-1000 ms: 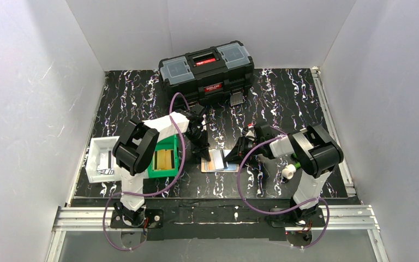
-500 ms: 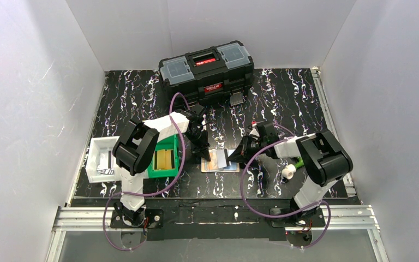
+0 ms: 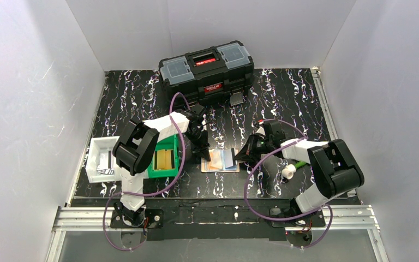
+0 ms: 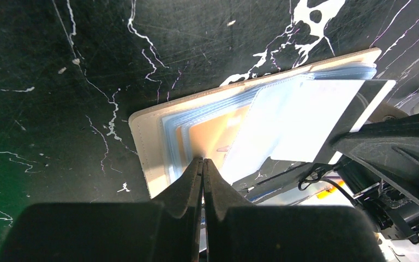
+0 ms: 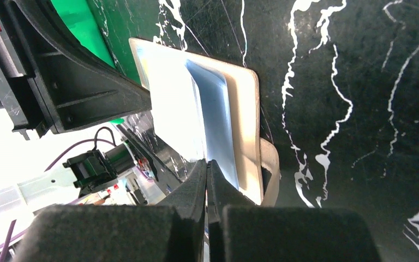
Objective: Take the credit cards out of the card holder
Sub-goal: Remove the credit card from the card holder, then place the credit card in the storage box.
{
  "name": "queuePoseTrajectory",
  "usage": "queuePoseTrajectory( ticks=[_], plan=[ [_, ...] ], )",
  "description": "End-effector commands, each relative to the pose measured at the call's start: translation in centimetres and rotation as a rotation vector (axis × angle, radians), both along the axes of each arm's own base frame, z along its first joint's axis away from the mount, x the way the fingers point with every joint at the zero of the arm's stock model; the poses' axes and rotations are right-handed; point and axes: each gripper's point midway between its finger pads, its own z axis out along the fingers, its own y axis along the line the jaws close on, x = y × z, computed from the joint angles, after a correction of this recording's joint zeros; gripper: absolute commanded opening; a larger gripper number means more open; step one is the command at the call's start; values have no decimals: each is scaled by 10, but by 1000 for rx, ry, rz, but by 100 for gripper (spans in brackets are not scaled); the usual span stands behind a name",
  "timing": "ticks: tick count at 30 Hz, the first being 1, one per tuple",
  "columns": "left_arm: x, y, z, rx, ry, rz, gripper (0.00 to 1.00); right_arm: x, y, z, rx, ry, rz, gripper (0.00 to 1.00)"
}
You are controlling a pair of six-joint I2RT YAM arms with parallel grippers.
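From above, we see the card holder (image 3: 220,162) lying open and flat on the black marbled table (image 3: 283,103), low in the centre of the frame. Its long axis runs left to right and its fold runs up and down the picture. Only this view gives us all the neighbours: a black toolbox (image 3: 207,68) at upper centre, and a green bin (image 3: 163,159) and a white tray (image 3: 99,159) at the left. The leaves inside the holder are too small to sort out here.

The wrist views supply that. In the left wrist view, the tan cover frames stacked clear-blue sleeves. An orange card (image 4: 213,131) sits in the holder's left half, and a pale leaf (image 4: 300,120) appears lifted over the right half. The left gripper (image 4: 203,161) has its jaws pressed together, tips down at the orange card's lower edge in the frame. In the right wrist view, a light blue card (image 5: 216,117) shows beside the pale leaf, over the tan cover. The right gripper (image 5: 208,162) also has its jaws pressed together, tips at the bottom edge of the leaf and blue card. We cannot tell whether anything is pinched between them.

In the overhead view, the left arm folds high at the elbow at centre left, its wrist pointing steeply down at the holder. The right arm lies low, elbow at the far right, forearm reaching left to the holder's right edge.
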Motion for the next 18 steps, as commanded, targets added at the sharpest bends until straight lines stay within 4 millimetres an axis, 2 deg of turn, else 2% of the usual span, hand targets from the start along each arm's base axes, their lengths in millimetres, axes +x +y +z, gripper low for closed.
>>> queuePoseTrajectory(
  ticks=[1,4,10,14,18],
  plan=[
    [-15,38,-41,211,25,-48,0,5,-5,8,-29,-34,-7,1],
    [-7,31,-25,184,-1,-52,0,6,-4,16,-17,-42,-3,1],
    [16,23,27,155,-108,-66,1,11,-1,33,-4,-61,-2,1],
    [26,25,55,145,-172,-51,12,13,-1,42,1,-77,-6,1],
    [33,24,80,87,-221,-29,31,14,0,53,15,-90,-12,1]
  ],
)
